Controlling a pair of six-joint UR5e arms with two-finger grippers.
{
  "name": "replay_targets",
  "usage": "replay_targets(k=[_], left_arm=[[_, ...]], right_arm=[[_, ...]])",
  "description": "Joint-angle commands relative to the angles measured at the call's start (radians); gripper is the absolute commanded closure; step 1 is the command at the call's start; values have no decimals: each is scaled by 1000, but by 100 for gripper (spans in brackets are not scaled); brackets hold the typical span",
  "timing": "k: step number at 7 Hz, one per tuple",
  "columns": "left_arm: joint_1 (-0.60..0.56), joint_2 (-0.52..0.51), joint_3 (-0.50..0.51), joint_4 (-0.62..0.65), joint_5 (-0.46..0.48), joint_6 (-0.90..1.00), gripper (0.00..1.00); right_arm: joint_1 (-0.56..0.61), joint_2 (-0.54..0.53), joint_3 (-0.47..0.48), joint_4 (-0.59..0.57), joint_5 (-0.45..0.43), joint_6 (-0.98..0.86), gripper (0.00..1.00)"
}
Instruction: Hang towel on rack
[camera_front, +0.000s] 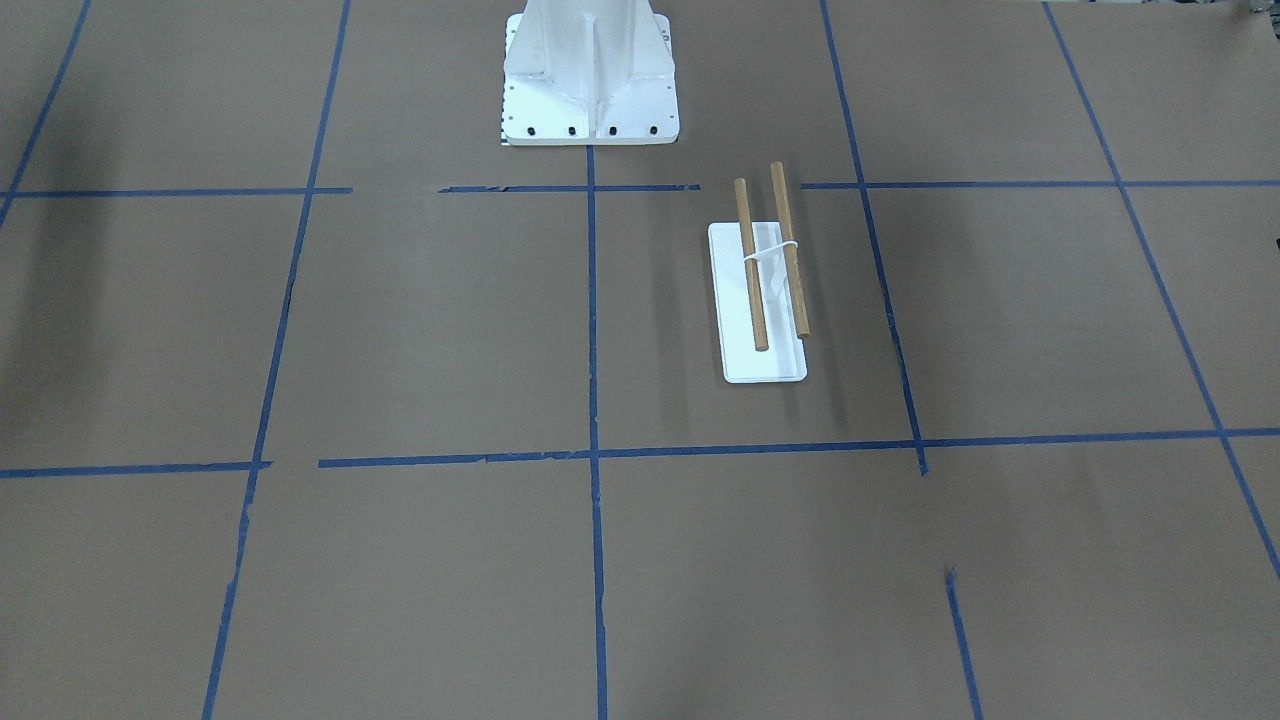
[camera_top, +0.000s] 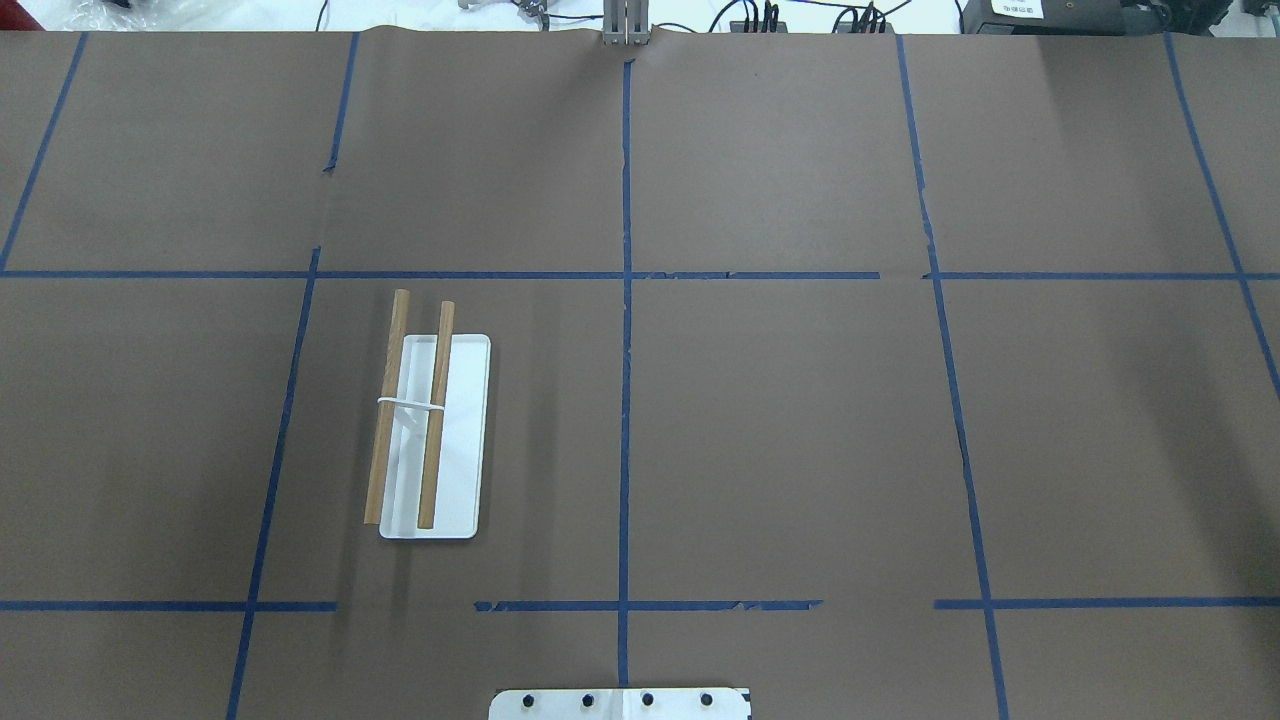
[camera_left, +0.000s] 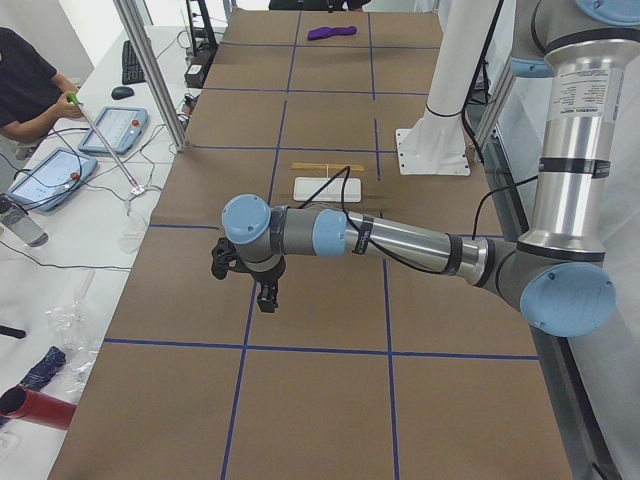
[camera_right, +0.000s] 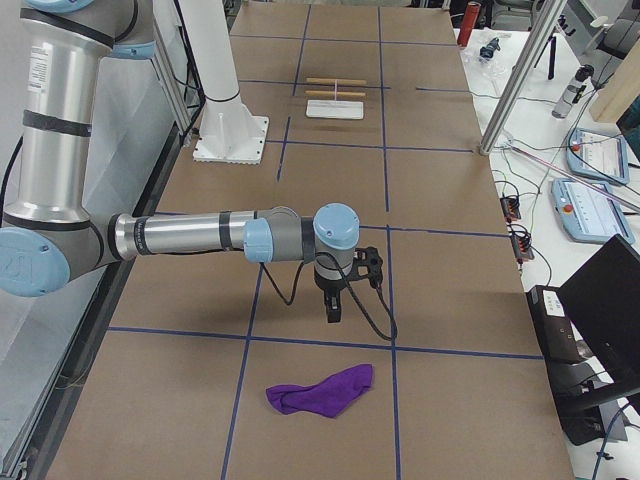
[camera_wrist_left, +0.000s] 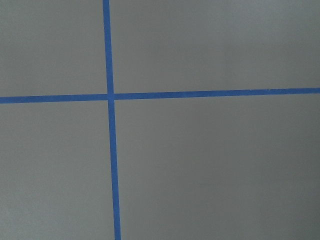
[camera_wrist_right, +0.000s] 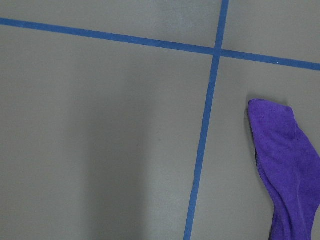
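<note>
Rack (camera_front: 757, 300) on blue-taped brown table (camera_front: 400, 330)

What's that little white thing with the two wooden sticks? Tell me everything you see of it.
The rack is a flat white rectangular base plate carrying two parallel light-brown wooden dowels, raised on a thin white support near mid-length. It stands bare, no towel on it, on the brown table inside a blue-taped square, on the robot's left side. Nothing else touches it.

The left arm (camera_left: 400, 238) and right arm (camera_right: 190, 235) are stretching out level. The left gripper (camera_left: 268, 297) and right gripper (camera_right: 333, 312) are pointing straight down, apparently unladen, their finger spacing not possible to make out.
</note>
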Motion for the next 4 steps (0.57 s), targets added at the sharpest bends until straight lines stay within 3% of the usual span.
replay_targets(k=[1,4], left_arm=[[2,-2,-45,-3,-5,-4,0],[11,1,-54,-3,-74,0,0]], right_arm=[[-12,-25,13,35,4,-13,0],[-30,-28,-44,52,-21,-16,0]])
